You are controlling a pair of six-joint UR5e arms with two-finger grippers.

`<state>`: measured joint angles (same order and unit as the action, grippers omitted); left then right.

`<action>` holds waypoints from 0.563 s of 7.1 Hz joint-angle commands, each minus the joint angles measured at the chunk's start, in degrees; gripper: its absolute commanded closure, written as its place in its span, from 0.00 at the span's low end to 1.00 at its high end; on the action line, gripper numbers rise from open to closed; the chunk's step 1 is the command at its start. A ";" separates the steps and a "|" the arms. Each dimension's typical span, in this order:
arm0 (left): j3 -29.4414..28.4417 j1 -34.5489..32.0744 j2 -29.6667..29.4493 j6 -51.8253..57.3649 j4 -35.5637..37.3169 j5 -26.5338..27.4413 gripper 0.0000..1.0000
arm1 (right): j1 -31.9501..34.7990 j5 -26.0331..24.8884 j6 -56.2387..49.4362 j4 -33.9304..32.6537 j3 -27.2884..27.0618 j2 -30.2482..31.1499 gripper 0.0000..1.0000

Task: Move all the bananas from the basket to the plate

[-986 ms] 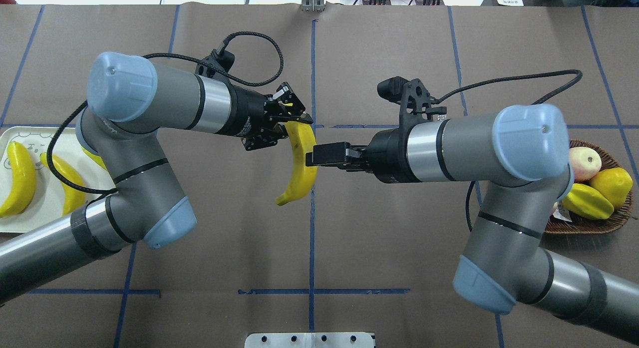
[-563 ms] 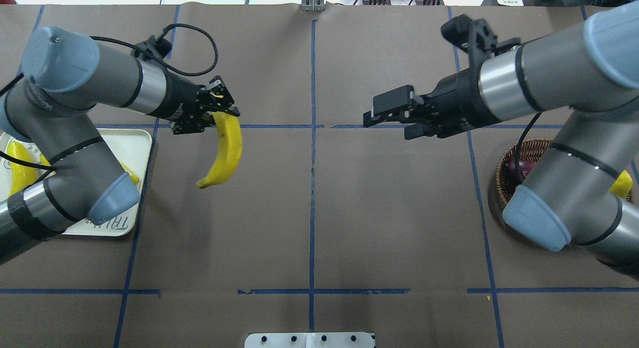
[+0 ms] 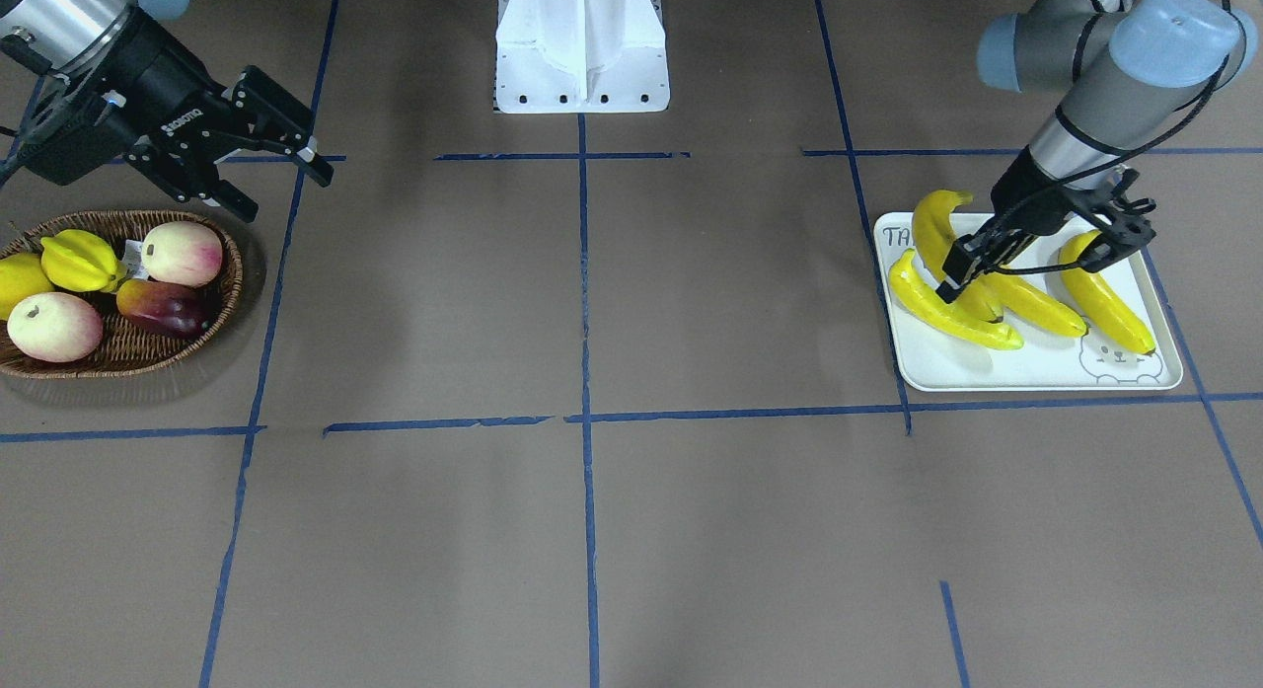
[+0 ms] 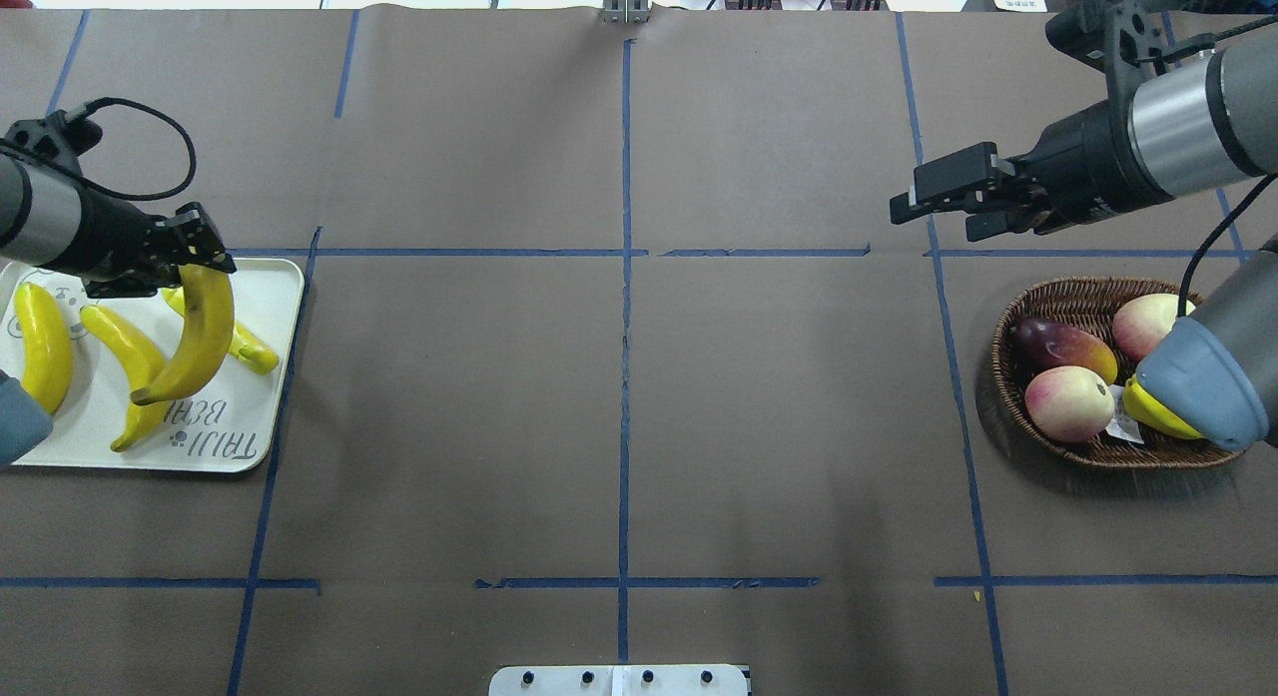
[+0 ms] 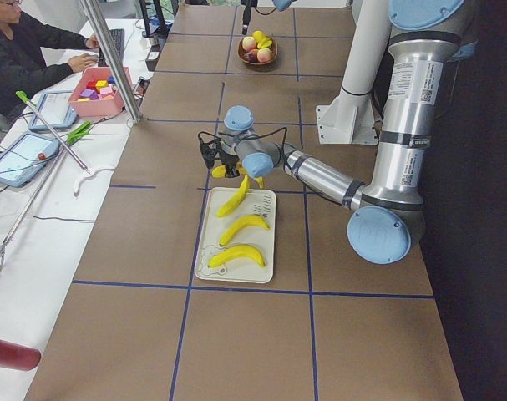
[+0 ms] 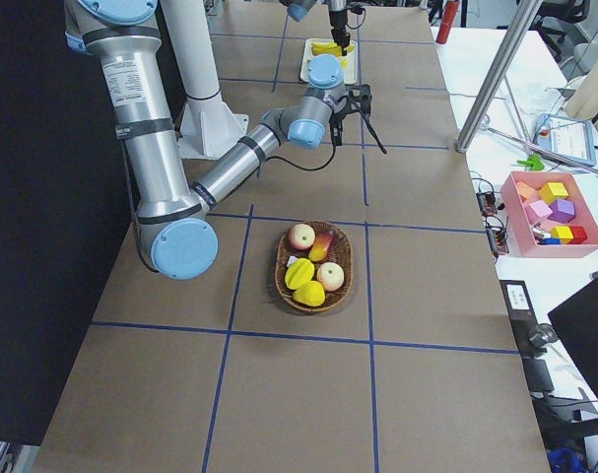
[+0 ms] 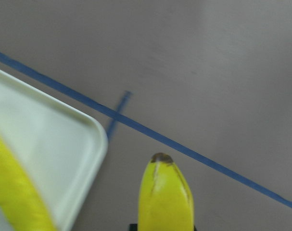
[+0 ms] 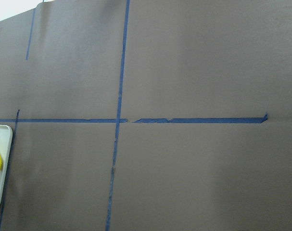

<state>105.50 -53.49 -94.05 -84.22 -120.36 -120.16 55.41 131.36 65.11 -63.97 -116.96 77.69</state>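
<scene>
My left gripper (image 4: 195,265) is shut on the end of a yellow banana (image 4: 195,337) and holds it over the off-white plate (image 4: 275,297). Three more bananas lie on the plate (image 3: 1036,370): one at its far end (image 4: 45,347), one in the middle (image 4: 125,351), one partly under the held banana (image 4: 250,351). In the front-facing view the left gripper (image 3: 962,273) grips the held banana (image 3: 932,229). The left wrist view shows the banana's dark tip (image 7: 165,192) beside the plate's corner (image 7: 64,144). My right gripper (image 4: 929,212) is open and empty, behind the wicker basket (image 4: 1058,297). No banana shows in the basket.
The basket (image 3: 118,352) holds two peaches (image 4: 1068,401), a dark mango (image 4: 1063,345), a starfruit (image 3: 79,259) and a round yellow fruit (image 3: 15,278). My right arm's elbow (image 4: 1198,381) hangs over the basket's right part. Blue tape lines cross the brown table.
My left gripper carried the banana from the table's middle leftward to over the plate. My right gripper drew back from the banana to the right, above the basket.
</scene>
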 commanded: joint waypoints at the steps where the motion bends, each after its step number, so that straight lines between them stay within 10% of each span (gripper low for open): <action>1: -0.46 -0.74 2.73 0.99 0.03 0.71 0.91 | 1.27 0.13 -2.00 -0.01 -0.02 2.64 0.00; 2: -0.99 -0.39 2.73 0.99 0.03 0.89 0.09 | 1.54 0.04 -2.01 -0.10 0.15 2.65 0.00; 4: -1.34 -0.30 2.12 0.99 0.03 1.15 0.01 | 2.24 0.04 -4.53 -2.55 0.42 2.73 0.00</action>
<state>104.45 -53.85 -91.60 -83.24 -120.32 -119.12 57.23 131.40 62.24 -65.07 -116.72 80.31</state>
